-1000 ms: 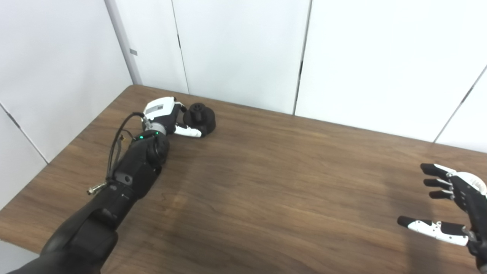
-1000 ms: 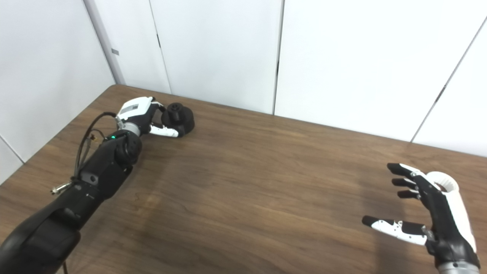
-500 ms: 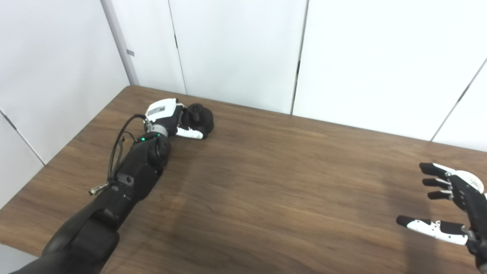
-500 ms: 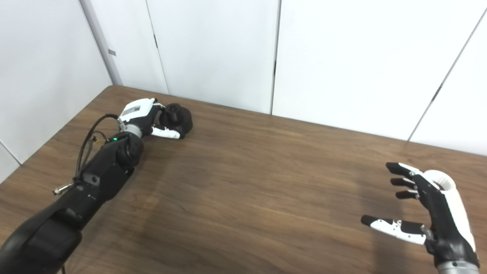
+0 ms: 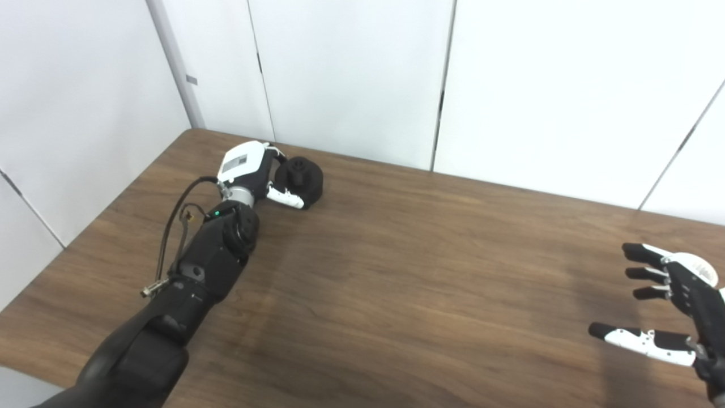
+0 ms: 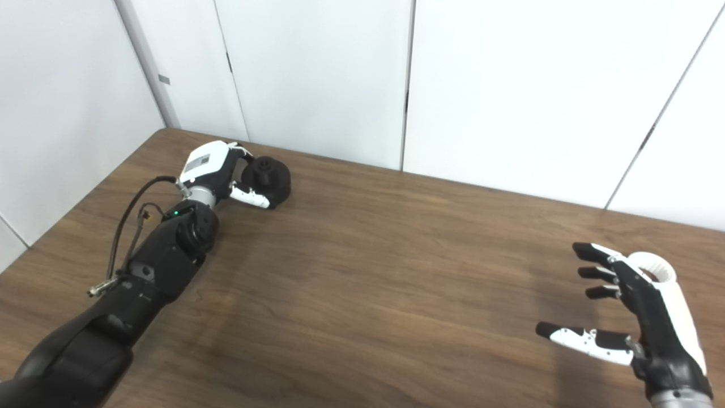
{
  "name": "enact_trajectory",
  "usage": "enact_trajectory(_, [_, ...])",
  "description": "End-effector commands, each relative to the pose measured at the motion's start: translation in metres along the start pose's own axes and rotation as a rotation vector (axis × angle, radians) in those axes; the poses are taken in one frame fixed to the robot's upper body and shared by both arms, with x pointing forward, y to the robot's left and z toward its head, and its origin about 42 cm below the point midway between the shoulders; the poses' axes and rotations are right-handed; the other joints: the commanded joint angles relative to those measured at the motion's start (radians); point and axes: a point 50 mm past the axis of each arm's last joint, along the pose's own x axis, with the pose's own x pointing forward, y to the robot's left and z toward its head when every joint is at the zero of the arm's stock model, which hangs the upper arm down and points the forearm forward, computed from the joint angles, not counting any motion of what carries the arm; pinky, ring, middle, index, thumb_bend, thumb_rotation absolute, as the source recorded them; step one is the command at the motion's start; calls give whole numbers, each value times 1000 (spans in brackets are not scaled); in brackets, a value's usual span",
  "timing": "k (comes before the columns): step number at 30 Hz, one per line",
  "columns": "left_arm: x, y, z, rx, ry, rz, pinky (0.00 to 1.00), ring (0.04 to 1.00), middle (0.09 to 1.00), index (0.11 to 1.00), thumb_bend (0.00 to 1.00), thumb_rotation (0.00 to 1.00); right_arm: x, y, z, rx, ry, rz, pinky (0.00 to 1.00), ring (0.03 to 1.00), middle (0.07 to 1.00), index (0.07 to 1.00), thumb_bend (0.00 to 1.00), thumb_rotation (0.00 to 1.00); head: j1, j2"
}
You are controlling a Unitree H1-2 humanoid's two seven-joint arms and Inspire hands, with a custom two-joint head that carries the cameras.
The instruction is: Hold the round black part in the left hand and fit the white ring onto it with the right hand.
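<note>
Desk (image 5: pixel 396 294) of dark wood grain fills the view, its far edge against white wall panels, its far-left corner near the panel seam. The broad middle carries nothing, so either arm has open room to travel toward the other.

Left arm (image 5: pixel 192 272) lies stretched from the near-left edge toward the far-left corner, a reach judged to be set by where the part sits.

Left hand (image 5: pixel 249 170), near the far-left corner, has fingers curled around the round black part (image 5: pixel 303 178), thumb along its near side; the part appears to rest on the desk, close to the far edge, so lifting room lies upward and toward the desk's middle.

Right hand (image 6: pixel 634 317) hovers at the near-right corner, fingers spread and empty, palm facing the desk's middle.

White ring (image 6: pixel 654 266) lies on the desk just behind the right hand, partly hidden by it, near the right edge. Judged stage: part being grasped, ring not yet picked up.
</note>
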Motion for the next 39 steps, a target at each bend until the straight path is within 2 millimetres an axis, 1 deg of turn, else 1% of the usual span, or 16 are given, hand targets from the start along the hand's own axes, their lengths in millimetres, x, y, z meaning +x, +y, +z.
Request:
enact_trajectory(1, [13, 26, 11, -20, -53, 107, 933, 950, 903, 617, 958, 202, 4, -11, 14, -17, -76, -32, 617, 738, 805, 780, 759, 22, 0, 0])
enact_trajectory(6, [14, 21, 8, -27, -61, 116, 914, 926, 886, 571, 952, 163, 4, -11, 14, -17, -73, -31, 609, 738, 805, 783, 756, 41, 4, 6])
enact_trajectory(8, [13, 19, 8, -25, -66, 115, 880, 916, 879, 558, 949, 157, 5, -11, 14, -14, -73, -31, 609, 736, 804, 780, 755, 32, 5, 8])
enact_trajectory(11, [13, 17, 7, -28, -73, 110, 861, 903, 871, 547, 951, 144, 5, -11, 14, -19, -73, -30, 602, 734, 804, 779, 752, 35, 5, 8])
enact_trajectory(14, [11, 13, 6, -36, -90, 84, 892, 922, 879, 540, 955, 128, 6, -11, 14, -22, -75, -30, 610, 734, 803, 778, 749, 48, 7, 8])
enact_trajectory(15, [10, 11, 5, -40, -101, 79, 907, 930, 879, 526, 870, 101, 6, -11, 15, -22, -74, -31, 615, 736, 803, 778, 750, 53, 5, 9])
enact_trajectory(16, [9, 10, 5, -44, -109, 72, 930, 939, 882, 508, 701, 84, 7, -11, 15, -21, -72, -31, 617, 737, 802, 778, 750, 56, 5, 9])
enact_trajectory(17, [7, 8, 5, -47, -114, 65, 950, 946, 886, 498, 615, 76, 7, -11, 15, -20, -70, -31, 619, 738, 802, 778, 750, 58, 5, 9])
enact_trajectory(18, [6, 7, 6, -53, -120, 54, 976, 958, 893, 492, 561, 71, 7, -11, 16, -22, -70, -31, 622, 739, 802, 778, 749, 60, 5, 9])
enact_trajectory(19, [4, 6, 7, -59, -128, 45, 988, 967, 899, 490, 543, 69, 7, -11, 16, -25, -70, -32, 623, 738, 801, 778, 748, 63, 5, 9])
enact_trajectory(23, [0, 6, 11, -78, -169, 19, 1000, 981, 916, 487, 525, 67, 7, -11, 16, -22, -72, -32, 622, 740, 804, 776, 746, 65, 4, 11])
enact_trajectory(27, [-5, 7, 20, -99, -228, 4, 1000, 983, 923, 486, 524, 68, 7, -11, 16, -21, -71, -32, 617, 740, 808, 775, 743, 64, 6, 12])
enact_trajectory(30, [-8, 6, 24, -95, -262, 2, 973, 972, 921, 486, 524, 69, 8, -11, 16, -21, -72, -33, 617, 733, 802, 777, 745, 68, 7, 13])
enact_trajectory(32, [-10, 4, 27, -102, -278, -2, 967, 969, 921, 486, 524, 70, 8, -11, 16, -19, -70, -33, 624, 736, 801, 778, 746, 68, 7, 13])
enact_trajectory(35, [-16, 0, 32, -119, -321, -35, 988, 976, 921, 486, 524, 68, 8, -11, 17, -17, -73, -30, 633, 740, 802, 778, 743, 58, 5, 17])
enact_trajectory(39, [-26, -7, 40, -141, -365, -94, 1000, 992, 932, 486, 523, 69, 8, -11, 17, -24, -77, -31, 626, 735, 800, 779, 741, 62, -2, 20])
